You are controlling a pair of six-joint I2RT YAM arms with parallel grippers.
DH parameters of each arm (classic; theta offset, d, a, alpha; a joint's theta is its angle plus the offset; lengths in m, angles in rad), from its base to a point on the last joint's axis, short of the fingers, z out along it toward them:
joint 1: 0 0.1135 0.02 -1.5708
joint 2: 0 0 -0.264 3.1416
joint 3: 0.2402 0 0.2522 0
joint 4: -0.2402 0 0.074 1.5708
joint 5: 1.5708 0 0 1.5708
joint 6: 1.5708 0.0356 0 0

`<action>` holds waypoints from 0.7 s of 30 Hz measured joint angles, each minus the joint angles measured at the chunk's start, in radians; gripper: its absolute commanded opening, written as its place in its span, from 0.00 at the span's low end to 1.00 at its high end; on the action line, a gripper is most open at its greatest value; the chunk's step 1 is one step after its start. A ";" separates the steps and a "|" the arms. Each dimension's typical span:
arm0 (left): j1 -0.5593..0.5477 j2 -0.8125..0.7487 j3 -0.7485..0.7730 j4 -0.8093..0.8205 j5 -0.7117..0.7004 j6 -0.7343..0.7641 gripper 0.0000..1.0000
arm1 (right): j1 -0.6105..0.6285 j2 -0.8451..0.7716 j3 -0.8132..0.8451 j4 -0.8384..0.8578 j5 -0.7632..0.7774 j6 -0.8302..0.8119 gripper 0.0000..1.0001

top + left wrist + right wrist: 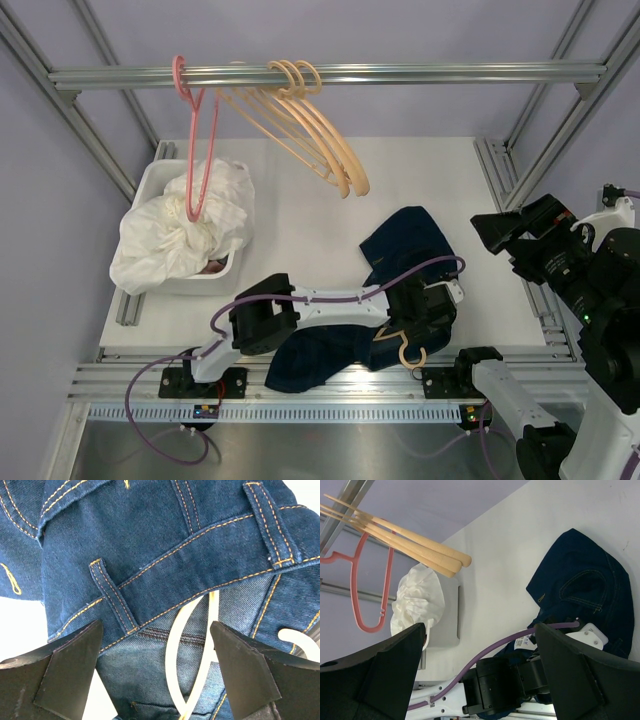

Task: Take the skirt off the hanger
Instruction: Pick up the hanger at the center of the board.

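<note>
A dark blue denim skirt [400,275] lies crumpled on the white table, near the front edge. The cream hook of its hanger [412,352] pokes out at the front. My left gripper [425,320] hovers low over the skirt, open. In the left wrist view its fingers [65,675] straddle the skirt's waistband [190,555] and a loop of the cream hanger [175,650], and nothing is gripped. My right gripper [500,230] is raised at the right, open and empty. The right wrist view has the skirt [585,585] well below the right gripper [480,675].
A white bin [160,180] at back left holds bunched white cloth [185,225]. On the overhead rail [420,73] hang a pink hanger [195,150] and several cream hangers [310,130]. The left arm [320,310] stretches across the table's front.
</note>
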 measured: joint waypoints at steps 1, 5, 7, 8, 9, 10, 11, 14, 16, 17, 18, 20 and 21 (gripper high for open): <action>-0.002 0.000 -0.002 -0.001 -0.004 -0.005 0.93 | 0.000 -0.001 0.000 0.000 0.000 0.000 1.00; -0.006 0.000 -0.006 -0.008 0.000 -0.026 0.88 | 0.000 -0.006 0.000 0.000 -0.002 0.000 1.00; -0.007 0.000 -0.006 -0.008 0.013 -0.032 0.86 | 0.000 -0.009 -0.001 0.000 -0.004 0.001 0.99; -0.006 0.000 -0.006 -0.008 0.021 -0.035 0.82 | 0.000 -0.011 -0.002 0.000 -0.004 0.001 0.99; -0.007 0.000 -0.006 -0.007 0.033 -0.037 0.80 | 0.000 -0.013 -0.003 0.000 -0.004 0.001 0.99; -0.008 0.000 -0.006 -0.007 0.048 -0.040 0.78 | 0.000 -0.014 -0.004 0.000 -0.004 0.001 0.99; -0.008 0.000 -0.006 -0.007 0.056 -0.042 0.76 | 0.000 -0.014 -0.005 0.000 -0.004 0.001 0.99; -0.016 0.000 -0.006 -0.010 0.082 -0.049 0.75 | 0.000 -0.018 -0.006 0.000 -0.004 0.001 0.99; -0.027 0.000 -0.006 -0.016 0.083 -0.054 0.79 | 0.000 -0.020 -0.006 0.000 -0.004 0.001 0.99; -0.035 0.000 -0.006 -0.019 0.079 -0.058 0.82 | 0.000 -0.021 -0.006 0.000 -0.004 0.001 1.00; -0.045 0.000 -0.006 -0.023 0.068 -0.060 0.84 | 0.000 -0.022 -0.006 0.000 -0.004 0.001 0.99; -0.069 0.000 -0.006 -0.031 0.032 -0.072 0.84 | 0.000 -0.026 -0.010 0.001 -0.004 0.001 0.99; -0.080 0.000 -0.006 -0.032 0.026 -0.077 0.83 | 0.000 -0.027 -0.012 0.001 -0.004 0.001 0.99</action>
